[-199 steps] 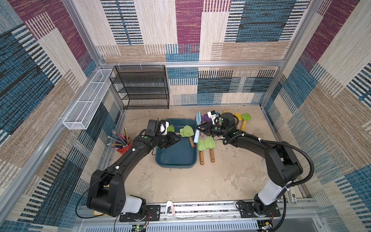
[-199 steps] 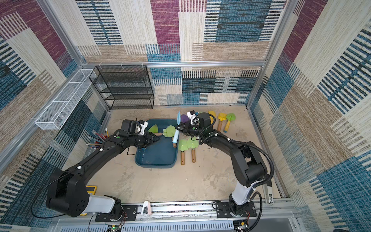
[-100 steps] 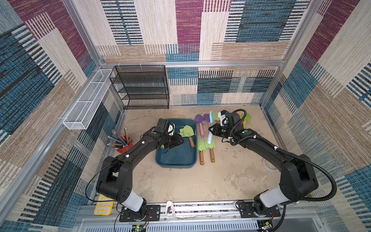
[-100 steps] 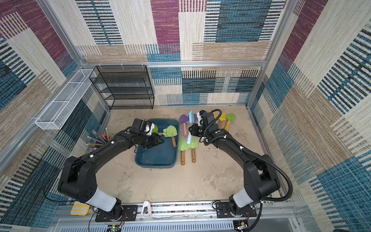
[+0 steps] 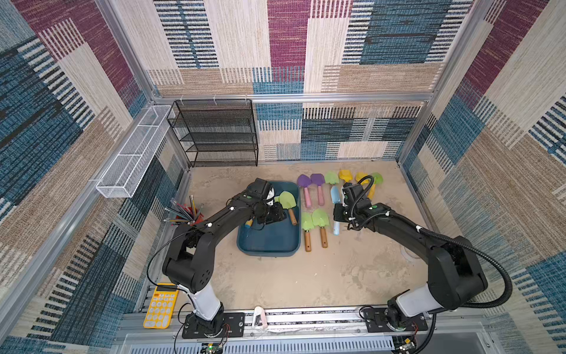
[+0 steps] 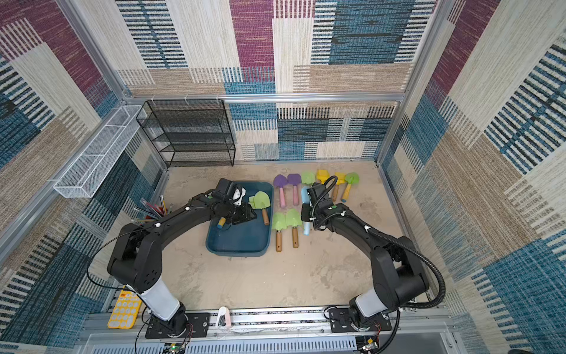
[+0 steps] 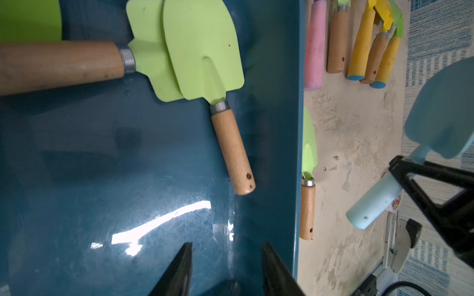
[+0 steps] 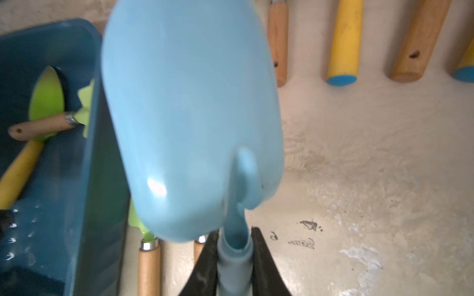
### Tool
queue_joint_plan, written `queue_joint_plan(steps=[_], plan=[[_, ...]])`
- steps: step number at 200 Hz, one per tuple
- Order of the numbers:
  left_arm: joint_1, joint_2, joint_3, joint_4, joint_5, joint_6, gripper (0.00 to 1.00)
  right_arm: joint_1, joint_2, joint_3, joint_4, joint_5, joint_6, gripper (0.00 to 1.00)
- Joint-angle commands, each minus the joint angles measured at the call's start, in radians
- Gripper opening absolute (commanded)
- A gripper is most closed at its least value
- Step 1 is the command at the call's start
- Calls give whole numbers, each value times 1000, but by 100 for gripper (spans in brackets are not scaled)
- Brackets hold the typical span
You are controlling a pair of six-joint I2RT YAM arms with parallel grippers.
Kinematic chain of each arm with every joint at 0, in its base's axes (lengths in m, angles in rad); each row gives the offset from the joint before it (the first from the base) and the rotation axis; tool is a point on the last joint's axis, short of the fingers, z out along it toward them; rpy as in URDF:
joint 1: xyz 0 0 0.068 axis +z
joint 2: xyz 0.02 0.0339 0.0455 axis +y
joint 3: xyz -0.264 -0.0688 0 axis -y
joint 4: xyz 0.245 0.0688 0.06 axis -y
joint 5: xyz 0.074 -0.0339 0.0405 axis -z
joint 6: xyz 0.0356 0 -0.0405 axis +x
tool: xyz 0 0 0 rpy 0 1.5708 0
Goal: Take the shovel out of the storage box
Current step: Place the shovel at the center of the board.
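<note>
The dark teal storage box (image 5: 271,240) (image 6: 239,242) sits mid-floor. Inside it lie two overlapping green shovels with wooden handles (image 5: 288,200) (image 7: 202,51) and a yellow-handled one (image 5: 248,223) mostly under my left arm. My left gripper (image 7: 227,246) (image 5: 272,216) hangs inside the box, open, with only the box floor between its fingers. Just short of it lies one wooden handle (image 7: 233,151). My right gripper (image 8: 234,241) (image 5: 341,214) is shut on the neck of a light blue shovel (image 8: 189,115) (image 5: 336,196). It holds that shovel outside the box, over the sandy floor.
Two green shovels (image 5: 314,226) lie right of the box. Further back is a row of purple (image 5: 311,190), green and yellow shovels (image 5: 346,176). A pencil cup (image 5: 186,211) stands left of the box. At back left are a black mesh rack (image 5: 214,135) and a white basket (image 5: 131,156). A yellow calculator (image 5: 160,305) lies front left.
My right gripper has carried the blue shovel from the box's far right corner rightward and nearer, past the two green shovels. My left gripper has moved from the box's left rim further into the box.
</note>
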Motion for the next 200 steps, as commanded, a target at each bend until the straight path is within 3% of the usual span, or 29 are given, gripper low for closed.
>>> queue_joint_plan(steps=[1,130,200], plan=[[-4,19,8,6,28,0,47,0,5,-25,16,32,-11,13],[-12,50,32,14,56,-3,47,0,99,-100,70,59,-12,15],[-13,68,33,19,44,0,47,0,99,-139,89,58,5,21]])
